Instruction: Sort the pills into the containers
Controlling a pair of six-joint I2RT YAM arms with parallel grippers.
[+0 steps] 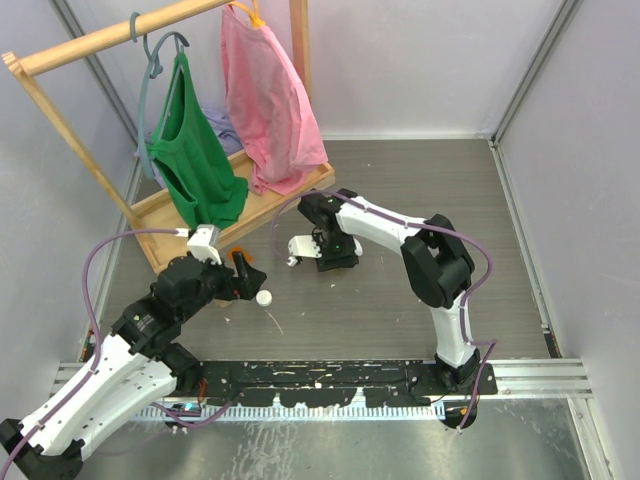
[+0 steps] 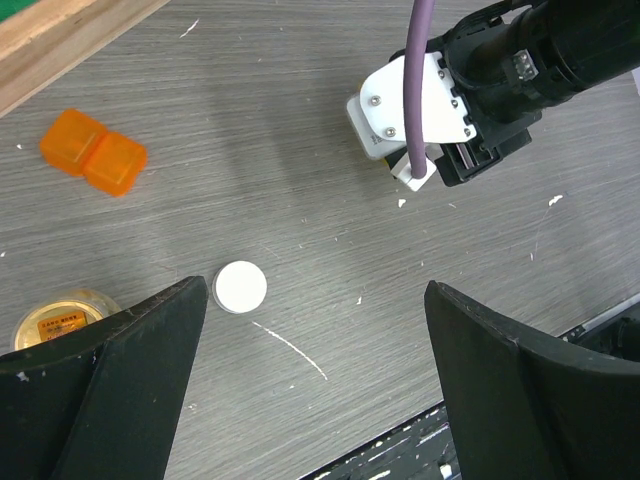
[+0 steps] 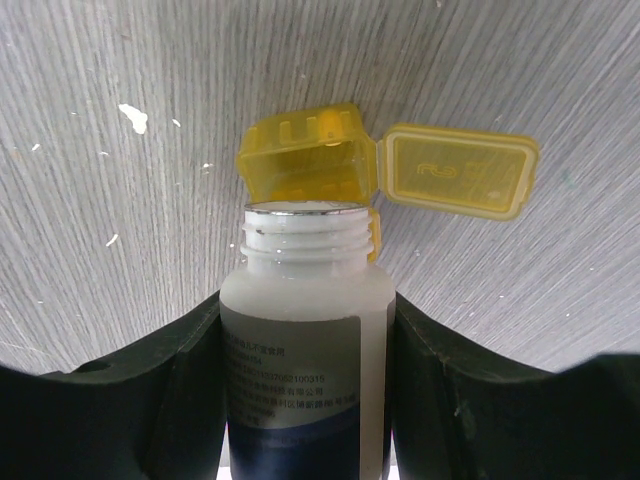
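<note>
My right gripper (image 3: pixel 307 300) is shut on an uncapped white bottle (image 3: pixel 305 330) with a printed label. The bottle's mouth is tipped toward the yellow pill box, the containers (image 3: pixel 305 155), which lies on the table just past it. One lid (image 3: pixel 460 172) of that box lies flipped open to the right. No pills show in any view. My left gripper (image 2: pixel 315 290) hangs open above the table with nothing between its fingers. In the top view the left gripper (image 1: pixel 232 283) sits left of the right gripper (image 1: pixel 310 250).
An orange two-cell box (image 2: pixel 93 152) lies at the left. A white round cap (image 2: pixel 240 286) rests by my left finger, and a small jar with a yellow label (image 2: pixel 60 320) lies behind that finger. A wooden clothes rack (image 1: pixel 160 215) with green and pink garments stands at the back left.
</note>
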